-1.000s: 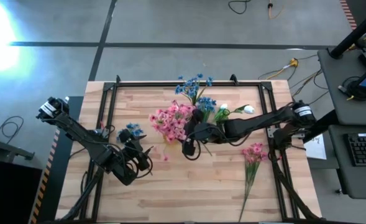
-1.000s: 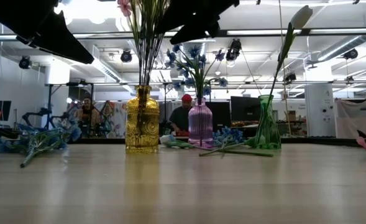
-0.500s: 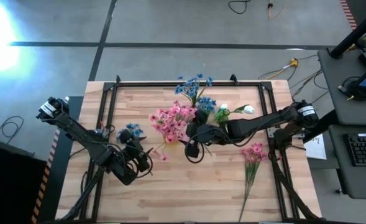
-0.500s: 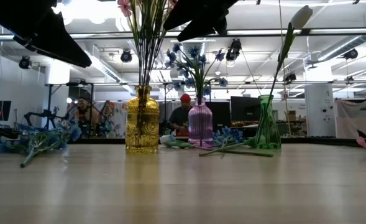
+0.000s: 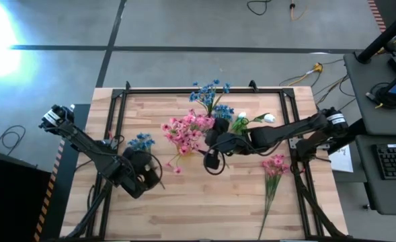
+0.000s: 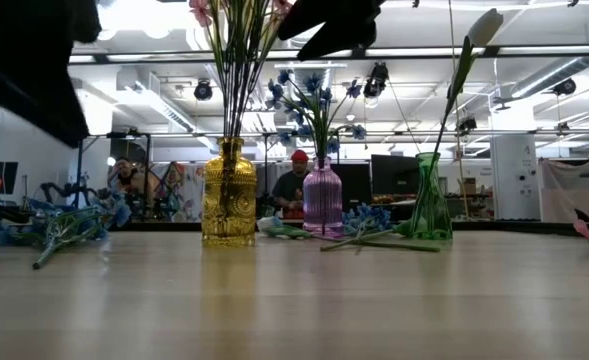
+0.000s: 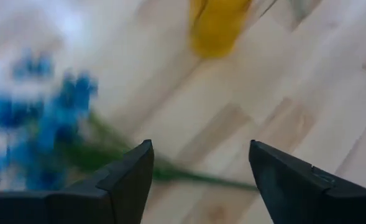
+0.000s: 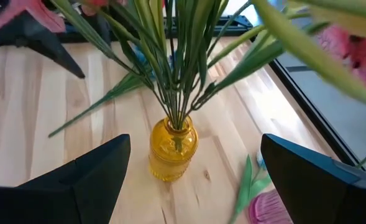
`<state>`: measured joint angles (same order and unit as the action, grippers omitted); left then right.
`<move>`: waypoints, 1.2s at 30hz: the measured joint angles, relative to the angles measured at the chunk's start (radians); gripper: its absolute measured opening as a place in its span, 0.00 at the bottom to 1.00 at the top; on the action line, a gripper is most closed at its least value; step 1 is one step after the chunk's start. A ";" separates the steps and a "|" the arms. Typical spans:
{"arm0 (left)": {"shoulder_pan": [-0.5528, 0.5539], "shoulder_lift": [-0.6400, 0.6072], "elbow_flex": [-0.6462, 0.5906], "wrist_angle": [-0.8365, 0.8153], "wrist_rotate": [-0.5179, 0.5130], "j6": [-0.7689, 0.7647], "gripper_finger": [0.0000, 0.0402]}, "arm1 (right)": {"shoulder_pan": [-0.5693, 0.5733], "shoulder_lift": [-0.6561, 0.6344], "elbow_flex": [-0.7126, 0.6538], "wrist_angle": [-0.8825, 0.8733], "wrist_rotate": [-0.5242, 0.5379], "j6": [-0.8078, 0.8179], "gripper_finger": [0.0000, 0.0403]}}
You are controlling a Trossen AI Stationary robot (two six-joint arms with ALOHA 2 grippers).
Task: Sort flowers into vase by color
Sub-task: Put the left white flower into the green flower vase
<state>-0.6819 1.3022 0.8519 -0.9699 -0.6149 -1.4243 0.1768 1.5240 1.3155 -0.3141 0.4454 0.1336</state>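
With the fingers of the left gripper [image 7: 198, 180] partly open and empty over the blue spray [image 7: 40, 124] lying on the desk [image 5: 204, 202], its thin, light, springy green stem is judged the best place to be gripped, not the soft blossoms.

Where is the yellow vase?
The yellow vase stands near the middle of the table, holding the pink flowers. In the low view it is left of the purple vase, and the right claw hangs open above it.
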 joint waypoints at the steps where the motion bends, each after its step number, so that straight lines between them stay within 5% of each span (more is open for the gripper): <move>1: 0.000 0.000 0.000 -0.019 0.030 -0.058 0.61 | 0.000 -0.003 0.000 -0.004 0.000 -0.001 0.88; 9: 0.006 0.022 -0.003 -0.174 0.104 -0.400 0.59 | 0.000 -0.013 0.000 -0.021 -0.002 -0.014 0.88; 32: 0.004 0.152 -0.003 -0.185 0.154 -0.363 0.58 | 0.146 -0.065 0.001 -0.264 -0.013 0.297 0.88; 36: 0.004 0.152 -0.003 -0.201 0.151 -0.334 0.58 | 0.183 -0.055 0.002 -0.265 -0.122 0.426 0.88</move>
<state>-0.6781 1.4544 0.8486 -1.1711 -0.4642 -1.7586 0.3601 1.4694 1.3174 -0.5789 0.3234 0.5599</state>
